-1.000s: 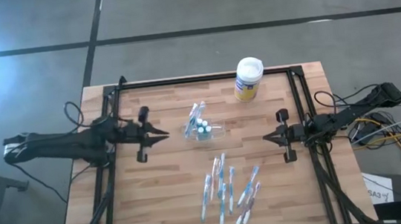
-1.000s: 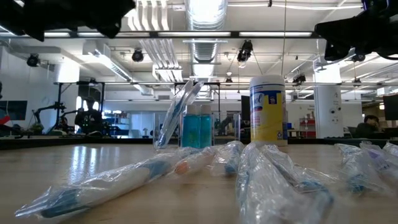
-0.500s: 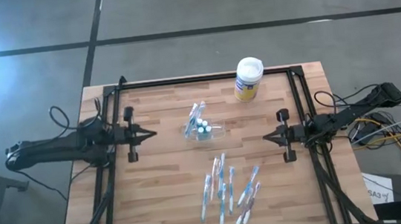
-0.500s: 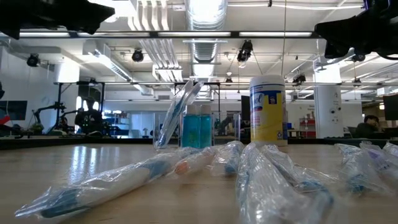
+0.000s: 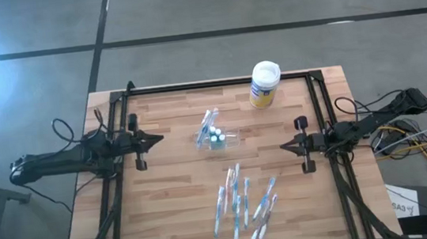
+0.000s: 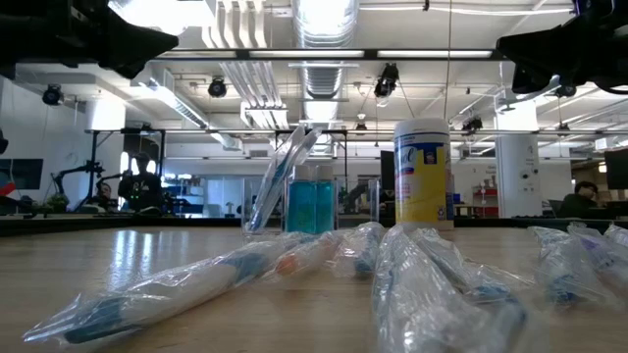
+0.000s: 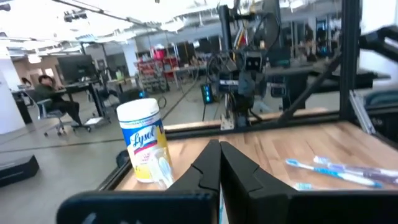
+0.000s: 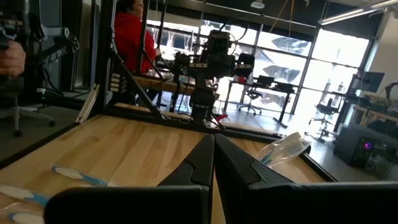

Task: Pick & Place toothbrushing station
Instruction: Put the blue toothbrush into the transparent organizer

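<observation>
The toothbrushing station (image 5: pixel 215 136), a small clear holder, stands on its base at the middle of the wooden table. A wrapped toothbrush (image 6: pixel 280 176) leans in it beside small blue bottles with white tops. Several wrapped toothbrushes (image 5: pixel 243 204) lie flat toward the near edge. My left gripper (image 5: pixel 160 138) is shut and empty, level above the table left of the holder. My right gripper (image 5: pixel 283 147) is also shut and empty, to the holder's right, pointing at the middle. Both wrist views show the fingers closed together (image 7: pixel 219 158) (image 8: pixel 213 148).
A yellow canister with a white lid (image 5: pixel 264 84) stands at the far edge, right of centre. A black frame (image 5: pixel 218 83) runs around the table's far and side edges. Bare wood lies between each gripper and the holder. People (image 8: pixel 132 37) are in the room beyond.
My left gripper has drawn back from the holder toward the table's left edge, staying level above the wood. The holder, the toothbrushes and the canister have stayed where they were.
</observation>
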Available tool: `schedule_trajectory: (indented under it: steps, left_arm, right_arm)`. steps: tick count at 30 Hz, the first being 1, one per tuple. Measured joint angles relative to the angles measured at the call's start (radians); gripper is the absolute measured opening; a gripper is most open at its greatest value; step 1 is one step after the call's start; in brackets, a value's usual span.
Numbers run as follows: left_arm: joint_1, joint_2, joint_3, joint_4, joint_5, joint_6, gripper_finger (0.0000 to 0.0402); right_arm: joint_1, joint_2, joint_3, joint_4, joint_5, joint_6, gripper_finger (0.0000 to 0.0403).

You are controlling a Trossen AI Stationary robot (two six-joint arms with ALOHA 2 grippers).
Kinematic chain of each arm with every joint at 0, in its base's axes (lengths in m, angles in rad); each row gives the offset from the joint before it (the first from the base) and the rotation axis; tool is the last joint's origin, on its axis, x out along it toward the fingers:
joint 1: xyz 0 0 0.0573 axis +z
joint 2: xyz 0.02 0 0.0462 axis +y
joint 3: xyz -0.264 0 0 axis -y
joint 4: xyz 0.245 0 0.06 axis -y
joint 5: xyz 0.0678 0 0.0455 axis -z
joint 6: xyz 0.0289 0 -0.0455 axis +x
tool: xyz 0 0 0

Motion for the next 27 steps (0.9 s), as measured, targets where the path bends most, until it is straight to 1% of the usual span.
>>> schedule_trajectory:
  steps: [4,7,10,14,19,23,27]
  left_arm:
    - [0.000,-0.042,-0.068,0.033,-0.003,-0.029,0.0005]
    - [0.000,-0.075,-0.115,0.050,-0.025,-0.059,0.0003]
    - [0.000,-0.108,-0.157,0.057,-0.048,-0.075,0.0005]
    - [0.000,-0.142,-0.203,0.046,-0.049,-0.085,0.0004]
    - [0.000,-0.157,-0.204,0.029,-0.049,-0.090,0.0004]
    - [0.000,-0.158,-0.205,0.030,-0.049,-0.092,0.0006]
    - [0.000,-0.157,-0.205,0.030,-0.049,-0.105,0.0004]
  right_arm:
    - [0.000,0.000,0.000,0.000,0.000,0.026,0.0008]
    - [0.000,0.000,0.000,-0.005,-0.005,0.057,0.0008]
    - [0.000,0.000,0.000,-0.021,-0.006,0.068,0.0008]
    - [0.000,0.000,0.000,-0.024,-0.006,0.079,0.0008]
    - [0.000,0.000,0.000,-0.025,-0.007,0.081,0.0008]
    - [0.000,0.000,0.000,-0.019,-0.008,0.118,0.0008]
    - [0.000,0.001,0.055,-0.031,0.009,0.144,0.0008]
